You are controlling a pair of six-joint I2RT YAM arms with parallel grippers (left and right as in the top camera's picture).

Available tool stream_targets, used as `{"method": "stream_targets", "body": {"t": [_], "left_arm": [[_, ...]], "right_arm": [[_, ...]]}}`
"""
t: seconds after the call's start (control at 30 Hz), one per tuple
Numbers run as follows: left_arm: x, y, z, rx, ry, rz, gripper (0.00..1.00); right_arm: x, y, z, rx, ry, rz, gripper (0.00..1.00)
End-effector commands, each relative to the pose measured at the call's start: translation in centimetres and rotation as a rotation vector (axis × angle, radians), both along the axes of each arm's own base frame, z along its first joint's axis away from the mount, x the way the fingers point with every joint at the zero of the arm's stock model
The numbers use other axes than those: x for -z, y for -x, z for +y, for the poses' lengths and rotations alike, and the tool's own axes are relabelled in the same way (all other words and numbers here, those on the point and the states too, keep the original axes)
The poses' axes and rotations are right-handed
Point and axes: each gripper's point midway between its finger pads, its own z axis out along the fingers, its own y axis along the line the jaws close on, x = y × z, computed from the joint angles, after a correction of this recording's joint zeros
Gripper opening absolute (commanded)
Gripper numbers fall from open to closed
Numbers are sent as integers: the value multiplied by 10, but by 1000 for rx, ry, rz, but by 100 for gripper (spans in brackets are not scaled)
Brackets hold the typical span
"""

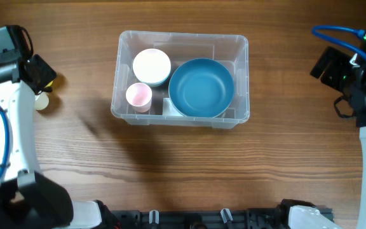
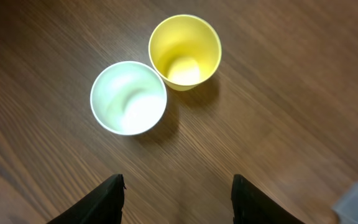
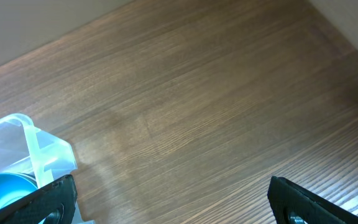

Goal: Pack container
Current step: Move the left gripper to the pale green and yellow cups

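The container (image 1: 199,46) sits just toward twelve o'clock of the table's middle. It already holds a blue bowl (image 1: 201,88) at its three o'clock side, a cream bowl (image 1: 152,66) at ten o'clock and a pink cup (image 1: 138,95) at eight o'clock. Two cups remain out on the wood at the container's nine o'clock, under the left arm.

In the left wrist view, the left gripper (image 2: 179,194) hangs above the table with its jaws spread and nothing between them. A yellow cup (image 2: 185,53) stands upright at its twelve o'clock and a white cup (image 2: 129,98) at its eleven o'clock. Their rims look to be touching, though the angle makes that hard to confirm.

The right gripper (image 3: 173,200) is also wide apart and empty, well off at the container's three o'clock.

The step in hand is probably fetching one of these cups. To do it well:

- **Choose the white cup.** It is the nearer of the two.
- **Shift toward ten o'clock before descending.** That centres the cup between the jaws.
- **Grip across the line joining the cups.** Then neither finger wedges into the contact with the yellow cup and tips it.
- **Pinch lightly, just below the rim.** The thin plastic walls likely flex.
- **Lift straight up before travelling.**
- **Set it down at the container's twelve o'clock wall, or nest it in the pink cup.** Bare floor remains along that wall.
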Motion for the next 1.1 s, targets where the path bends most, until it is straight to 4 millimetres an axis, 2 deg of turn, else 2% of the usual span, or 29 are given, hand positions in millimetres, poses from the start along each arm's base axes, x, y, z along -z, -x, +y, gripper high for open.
{"method": "stream_targets", "body": {"t": [0.0, 0.27, 0.47, 0.73, 1.07], "left_arm": [[27, -11, 6, 76, -14, 78, 57], [81, -16, 23, 82, -12, 199, 61], [103, -11, 38, 47, 10, 239, 61], [106, -13, 45, 33, 30, 212, 59], [105, -18, 47, 35, 25, 192, 47]], "right_arm": [[0, 0, -1, 12, -9, -7, 100], [0, 0, -1, 12, -9, -7, 100], [0, 0, -1, 12, -10, -7, 100], [0, 0, -1, 12, -10, -7, 100], [0, 0, -1, 12, -9, -7, 100]]}}
